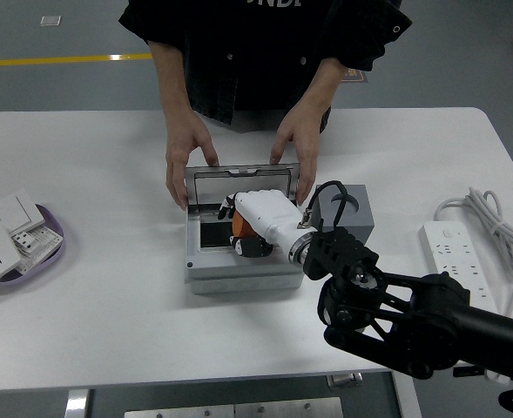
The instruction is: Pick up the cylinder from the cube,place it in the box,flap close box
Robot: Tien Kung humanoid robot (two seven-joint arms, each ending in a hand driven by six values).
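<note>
Reaching into the open box (239,261), the right hand (254,219) has its fingers opening off an orange piece that is probably the cylinder (241,231), though the white palm hides most of it; it sits low inside the box, apparently so it can be let go there. A person's hands (186,161) grip the raised flap (239,174) at both ends, seemingly steadying the box. Beside it stands the grey cube (361,213), now bare. On the white desk (108,296) lie a power strip (452,248) and a tray of switch plates (16,239).
</note>
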